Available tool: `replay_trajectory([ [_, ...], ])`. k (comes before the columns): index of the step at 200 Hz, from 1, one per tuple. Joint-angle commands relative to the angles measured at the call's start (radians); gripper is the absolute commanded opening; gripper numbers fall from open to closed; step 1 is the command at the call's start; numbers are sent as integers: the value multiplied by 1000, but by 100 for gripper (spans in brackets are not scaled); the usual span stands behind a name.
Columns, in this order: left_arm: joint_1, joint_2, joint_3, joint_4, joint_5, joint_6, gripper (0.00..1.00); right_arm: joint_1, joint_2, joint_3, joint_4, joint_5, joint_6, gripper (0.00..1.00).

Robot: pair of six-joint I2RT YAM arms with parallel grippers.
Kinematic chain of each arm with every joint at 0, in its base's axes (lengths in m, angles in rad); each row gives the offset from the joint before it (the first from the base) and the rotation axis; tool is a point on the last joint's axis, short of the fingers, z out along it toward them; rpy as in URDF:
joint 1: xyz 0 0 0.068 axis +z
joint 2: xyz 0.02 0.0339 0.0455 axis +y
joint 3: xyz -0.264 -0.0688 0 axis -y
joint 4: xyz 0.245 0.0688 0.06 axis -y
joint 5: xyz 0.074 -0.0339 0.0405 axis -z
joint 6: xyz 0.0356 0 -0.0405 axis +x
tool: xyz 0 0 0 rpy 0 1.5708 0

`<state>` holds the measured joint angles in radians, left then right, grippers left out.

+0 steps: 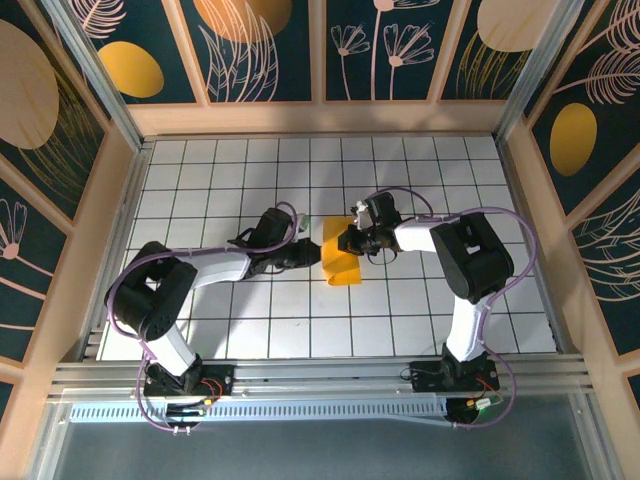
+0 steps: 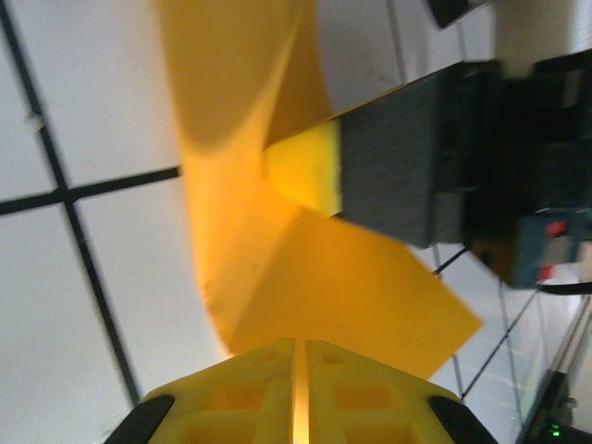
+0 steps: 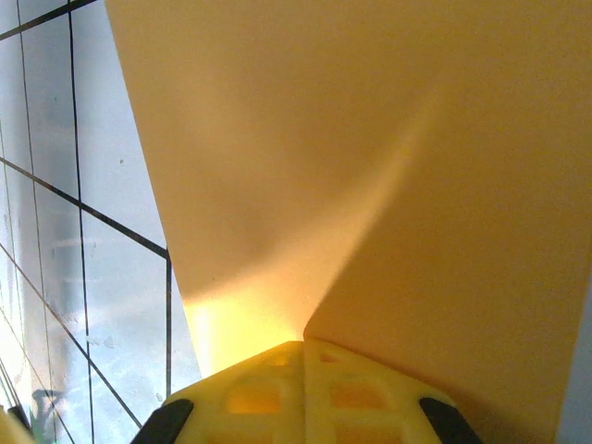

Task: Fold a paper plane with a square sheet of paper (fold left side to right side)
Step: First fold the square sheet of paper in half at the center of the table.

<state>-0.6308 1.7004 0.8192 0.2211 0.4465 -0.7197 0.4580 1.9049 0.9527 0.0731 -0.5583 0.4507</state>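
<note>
Paper is the centre of this scene: the square sheet of paper (image 1: 341, 262), orange-yellow and bent rather than flat, sits near the middle of the white grid table (image 1: 210, 190), lifted partly off the tiles between the two arms. In the top view, the left gripper (image 1: 312, 256) reaches it from 9 o'clock and the right gripper (image 1: 351, 242) meets its right edge from about 2 o'clock.

From the left wrist, the left gripper (image 2: 301, 353) has its yellow fingers (image 2: 250, 393) slightly apart with the sheet's (image 2: 361, 296) near edge just beyond their tips. At 12 o'clock from there, one yellow fingertip of the right gripper (image 2: 303, 168) presses on the sheet where it creases upward.

From the right wrist, the right gripper (image 3: 303, 353) has its fingers (image 3: 250, 393) closed, pinching the sheet (image 3: 370, 166), which fans out toward 12 o'clock with a soft ridge running to 1 o'clock.
</note>
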Motion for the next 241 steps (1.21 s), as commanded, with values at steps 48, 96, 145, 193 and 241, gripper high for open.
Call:
replay_trajectory([
  [48,-46,183,104,45,79,-5,11,-5,43,-32,-78,86,-14,0],
  [96,-56,217,101,17,61,12,11,-2,42,-32,-74,86,-13,0],
  [145,-64,195,26,-6,44,28,11,-1,43,-32,-78,89,-15,0],
  [193,-82,167,-31,-30,71,64,10,-2,46,-35,-78,92,-18,0],
  [241,-96,142,-82,-44,108,110,10,-1,44,-40,-79,93,-18,0],
])
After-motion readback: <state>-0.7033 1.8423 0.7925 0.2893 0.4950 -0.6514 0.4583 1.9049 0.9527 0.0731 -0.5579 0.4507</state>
